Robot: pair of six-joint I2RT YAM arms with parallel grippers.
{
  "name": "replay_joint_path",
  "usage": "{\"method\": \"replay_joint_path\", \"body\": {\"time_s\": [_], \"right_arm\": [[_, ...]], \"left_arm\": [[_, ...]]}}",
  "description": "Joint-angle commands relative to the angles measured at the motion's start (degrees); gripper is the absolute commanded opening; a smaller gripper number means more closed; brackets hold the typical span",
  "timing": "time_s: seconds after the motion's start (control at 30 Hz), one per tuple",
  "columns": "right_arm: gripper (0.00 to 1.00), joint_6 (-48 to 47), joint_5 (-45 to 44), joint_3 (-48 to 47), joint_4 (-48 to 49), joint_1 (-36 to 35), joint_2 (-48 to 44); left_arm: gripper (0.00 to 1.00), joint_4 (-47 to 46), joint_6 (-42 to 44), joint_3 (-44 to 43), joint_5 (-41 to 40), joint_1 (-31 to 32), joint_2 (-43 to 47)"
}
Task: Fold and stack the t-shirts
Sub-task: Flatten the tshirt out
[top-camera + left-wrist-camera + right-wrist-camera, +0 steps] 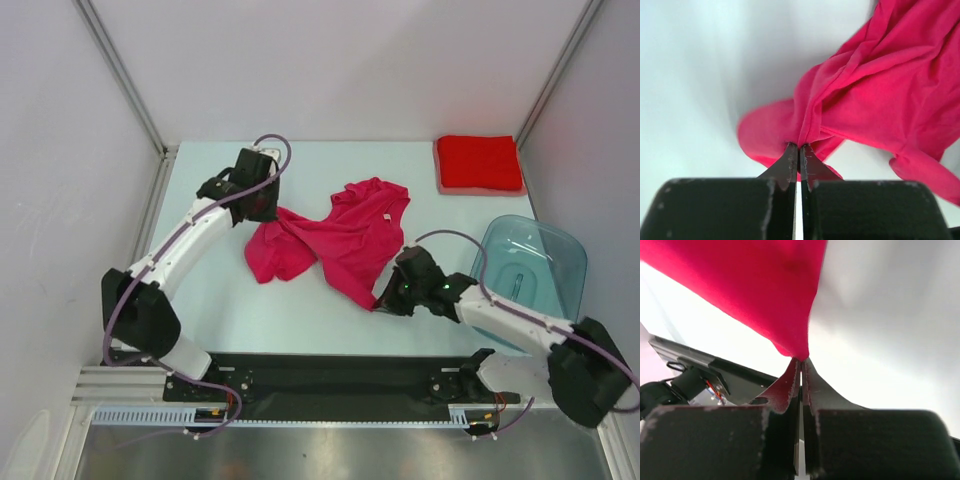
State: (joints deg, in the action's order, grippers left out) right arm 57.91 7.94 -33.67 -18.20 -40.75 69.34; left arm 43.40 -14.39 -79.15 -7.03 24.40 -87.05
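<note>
White tabletop (210, 300) carries the magenta-pink t-shirt (345, 240) crumpled mid-table, with the folded red t-shirt (478, 163) at the far right corner. My left gripper (799, 149), arm stretched far forward, is pinched on the pink shirt's left edge. My right gripper (801, 361), arm bent low, clamps its near corner.

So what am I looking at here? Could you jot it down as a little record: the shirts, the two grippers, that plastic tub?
pink t-shirt: unfolded and crumpled, mid-table
red t-shirt: folded flat, far right corner of the table
left gripper: shut, pinching a bunched fold at the pink t-shirt's left side
right gripper: shut, pinching the pink t-shirt's near corner
tub: translucent blue-grey, at the right edge, no shirt in it
task state: one shirt folded, the other not yet
</note>
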Motion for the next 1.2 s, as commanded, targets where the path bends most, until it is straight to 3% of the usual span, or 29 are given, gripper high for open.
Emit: {"method": "replay_joint_path", "body": {"time_s": [0.0,0.07,0.13,0.2,0.37,0.43,0.57,0.63,0.73,0.9,0.97,1.17], "right_arm": [[0.00,-5.51,-5.57,-0.43,-12.19,3.48,-8.67],[0.00,-6.84,-6.44,-0.26,-14.05,5.93,-11.41],[0.00,-9.12,-6.89,-0.17,-14.94,7.61,-12.99],[0.00,-11.31,-6.54,-0.78,-14.33,10.51,-12.22],[0.00,-16.50,-6.54,-6.92,-12.74,14.03,-4.49],[0.00,-19.31,-6.63,-11.05,-11.95,15.43,-2.03],[0.00,-23.97,-5.76,-17.91,-12.39,18.95,4.12],[0.00,-25.38,-4.26,-20.89,-11.78,22.27,5.19],[0.00,-27.76,-0.40,-25.20,-10.72,25.80,8.87],[0.00,-26.72,6.37,-38.56,-9.32,30.99,15.72],[0.00,-25.66,7.70,-42.07,-8.70,31.70,19.24],[0.00,-25.39,7.70,-51.32,-10.10,32.58,25.92]], "left_arm": [[0.00,-0.85,7.88,-4.07,2.99,-0.32,-4.17],[0.01,-1.30,9.03,-6.97,3.33,-1.81,-7.95],[0.10,-0.69,9.73,-10.91,3.25,-3.30,-11.11],[0.28,1.33,10.08,-13.64,0.01,-3.84,-15.25],[0.59,4.15,10.27,-17.88,-7.38,-3.93,-16.85],[0.59,3.63,8.42,-15.00,-6.16,-3.23,-14.13],[0.36,-1.38,5.17,-4.89,-1.77,1.77,-5.17],[0.31,-4.00,2.71,2.29,0.59,6.15,0.02],[0.31,-7.26,-0.71,11.09,2.54,10.66,5.11],[0.38,-9.38,-3.63,17.89,4.65,11.90,7.51],[0.42,-10.09,-2.84,17.99,5.09,11.90,5.15],[0.40,-15.79,-2.66,14.65,7.98,12.33,-5.04]]}}
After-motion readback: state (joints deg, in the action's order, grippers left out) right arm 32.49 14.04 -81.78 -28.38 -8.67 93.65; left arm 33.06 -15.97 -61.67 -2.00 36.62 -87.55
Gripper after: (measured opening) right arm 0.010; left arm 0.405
